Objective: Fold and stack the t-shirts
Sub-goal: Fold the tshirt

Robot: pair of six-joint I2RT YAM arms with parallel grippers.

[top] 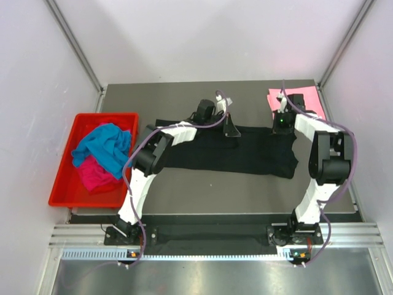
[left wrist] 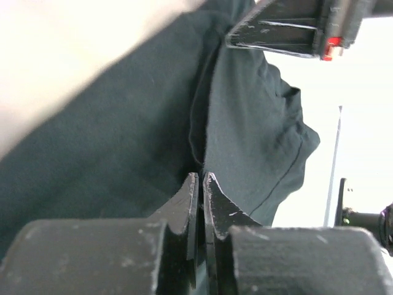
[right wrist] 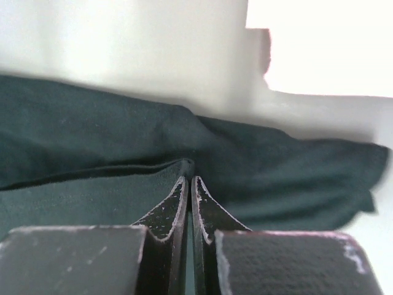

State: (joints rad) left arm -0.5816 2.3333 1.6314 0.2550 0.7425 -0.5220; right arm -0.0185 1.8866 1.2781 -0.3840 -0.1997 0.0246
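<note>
**Fold step: far edge of the black t-shirt gripped**

The black t-shirt (top: pixel 233 157) lies spread as a wide band across the middle of the table (top: pixel 215 196). Both claws sit on its far edge, so we judge the step in hand to be a fold of this shirt. The left claw (left wrist: pixel 201 181) is pressed together on a ridge of black cloth. The right claw (right wrist: pixel 188 179) pinches the hem near the shirt's right end.

The next move, in our judgement, calls for opening both claws and letting go of the edge.

The pink t-shirt (top: pixel 307 98) lies flat at the far right corner. The turquoise t-shirt (top: pixel 107 147) and magenta t-shirt (top: pixel 95 175) lie crumpled in the red tray (top: pixel 61 184) at left.
</note>
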